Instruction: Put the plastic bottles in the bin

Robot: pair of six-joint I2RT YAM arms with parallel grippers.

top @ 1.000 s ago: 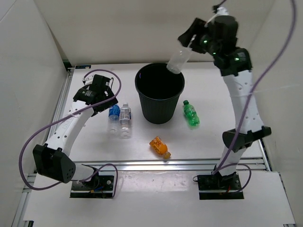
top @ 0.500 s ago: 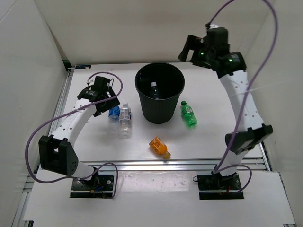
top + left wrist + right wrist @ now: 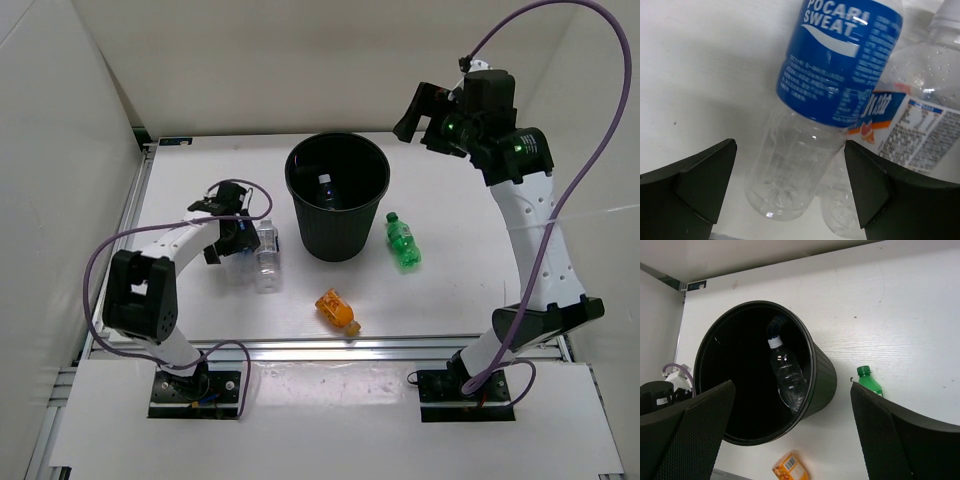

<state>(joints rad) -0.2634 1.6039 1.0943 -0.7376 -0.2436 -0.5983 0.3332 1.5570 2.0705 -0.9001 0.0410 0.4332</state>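
Plastic bottle (image 3: 785, 372), clear, lies in the bin (image 3: 335, 235). Left gripper (image 3: 790, 170), spread wide and empty, straddles the blue-labelled bottle (image 3: 840, 65), apparently not touching it; squeeze next. Right gripper (image 3: 792, 390) gapes, empty.

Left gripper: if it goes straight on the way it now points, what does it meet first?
Most likely the blue-labelled bottle, lying centred between the open fingers of the left gripper; how far off is unclear.

Black bin (image 3: 335, 238), blue-labelled clear bottle (image 3: 820, 110), green bottle (image 3: 403, 243) and orange bottle (image 3: 338, 311).
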